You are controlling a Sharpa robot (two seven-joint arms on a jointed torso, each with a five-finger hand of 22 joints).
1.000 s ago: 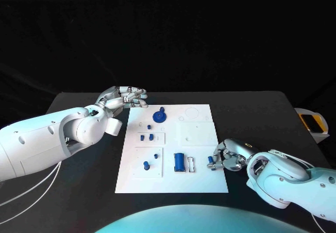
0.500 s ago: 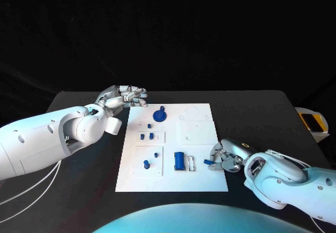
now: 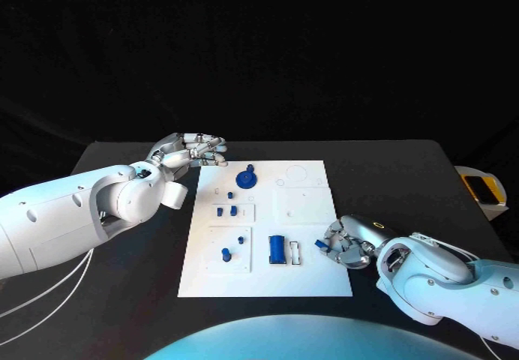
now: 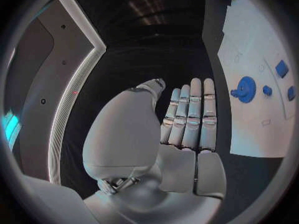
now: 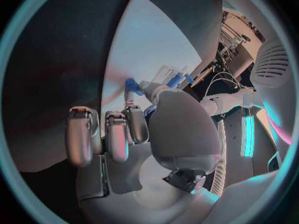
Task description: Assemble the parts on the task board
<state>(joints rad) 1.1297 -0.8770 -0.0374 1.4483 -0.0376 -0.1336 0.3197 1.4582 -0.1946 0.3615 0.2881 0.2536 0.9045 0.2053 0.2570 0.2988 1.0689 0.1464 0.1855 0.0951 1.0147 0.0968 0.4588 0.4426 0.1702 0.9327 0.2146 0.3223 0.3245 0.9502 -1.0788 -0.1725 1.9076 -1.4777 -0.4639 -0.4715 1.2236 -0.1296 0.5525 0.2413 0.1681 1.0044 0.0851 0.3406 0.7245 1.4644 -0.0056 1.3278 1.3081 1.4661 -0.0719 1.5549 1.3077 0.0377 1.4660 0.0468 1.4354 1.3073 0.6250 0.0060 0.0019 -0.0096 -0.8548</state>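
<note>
- Silver and idle, the left robot hand hangs over the black counter at the far-left corner of the board. Its fingers lie straight and side by side in the left wrist view, with nothing in them.
- White board next, in the middle of the counter, its long axis running near to far. At the far end lies a round blue wheel, close to the left robot hand. Below it sit small blue pegs in a raised square, and nearer still a peg pair in another square.
- A blue block lies on the near half of the board, its long axis near to far, with a thin clip just to its right.
- The right robot hand sits at the board's near-right edge, fingers curled in on a small blue part that juts from them toward the left. The right wrist view shows the same piece pinched at the fingertips above the board.
- The move ahead likely turns on this: the held part's seat seems to lie left of the right robot hand, toward the block and clip, so that hand is much the nearer. Which slot it belongs to I cannot tell.
</note>
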